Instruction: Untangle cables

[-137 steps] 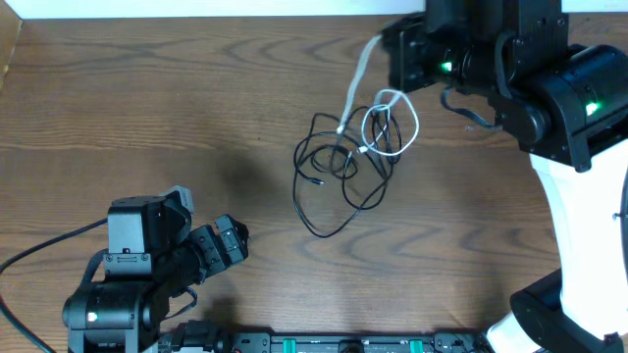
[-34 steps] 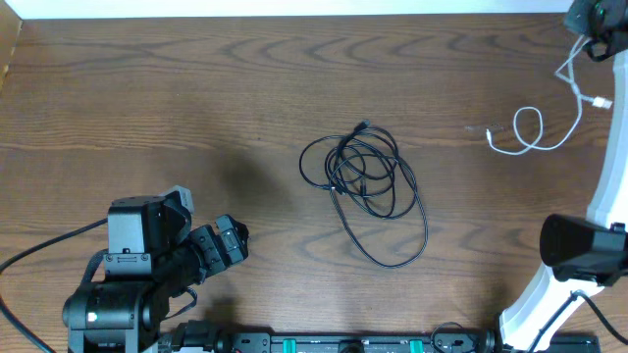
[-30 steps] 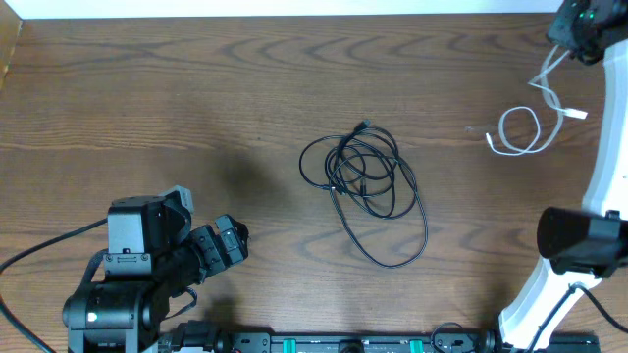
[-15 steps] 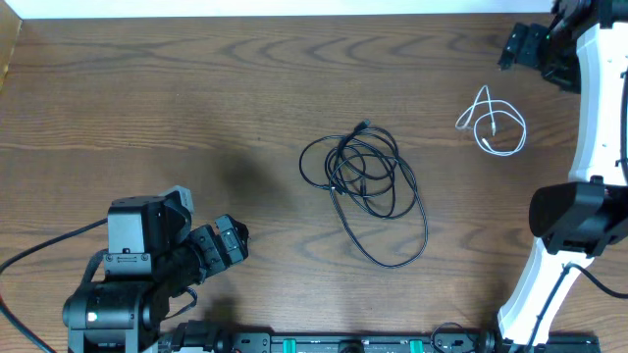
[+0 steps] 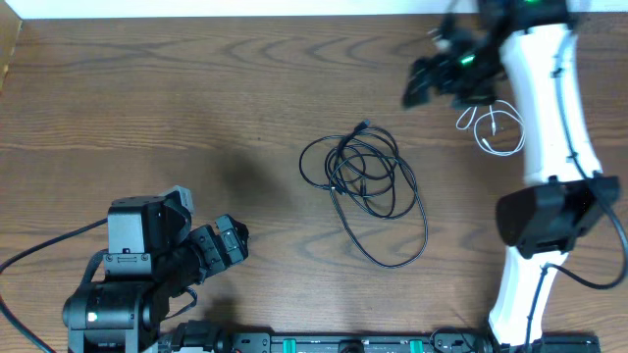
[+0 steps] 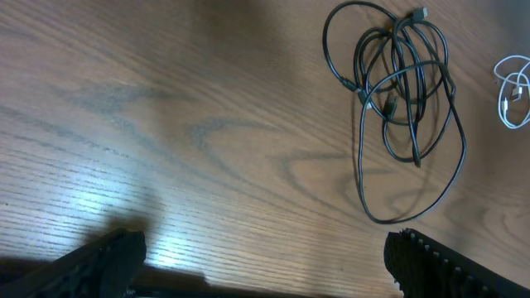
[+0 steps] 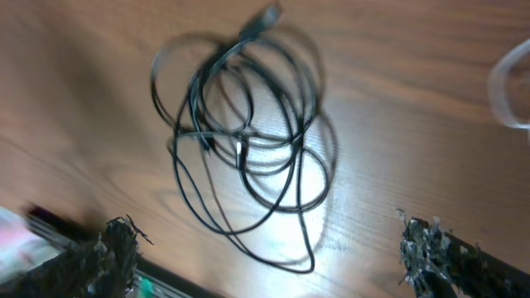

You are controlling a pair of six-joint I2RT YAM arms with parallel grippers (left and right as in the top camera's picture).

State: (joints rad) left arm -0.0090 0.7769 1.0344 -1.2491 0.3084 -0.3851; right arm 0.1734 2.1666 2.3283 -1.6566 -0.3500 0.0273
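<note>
The thin black cables (image 5: pixel 365 181) lie in a loose tangle near the middle of the brown wood-grain table (image 5: pixel 147 98). Several small loops overlap on the upper side, and one longer loop trails toward the near edge. A small plug (image 5: pixel 365 125) pokes out at the far end of the heap. How the strands cross inside the knot cannot be made out, and the right wrist view shows it blurred.

The short white cable (image 5: pixel 489 127) sits well apart from the tangle, off to the right. It is curled in a couple of small loops flat on the wood. From overhead the right arm's white forearm (image 5: pixel 549 108) runs just beside it and covers its right edge. Both wrist cameras catch only a sliver of it at the frame's right border.

The right gripper (image 7: pixel 265 240) hangs above the table between the two cable groups. Its fingers are spread wide and hold nothing. The left gripper (image 6: pixel 263 244) is down at the near left corner, well away from the cables — its fingers are also parted and empty.

A black rail with green fittings (image 5: pixel 343 344) lines the near edge of the table.
</note>
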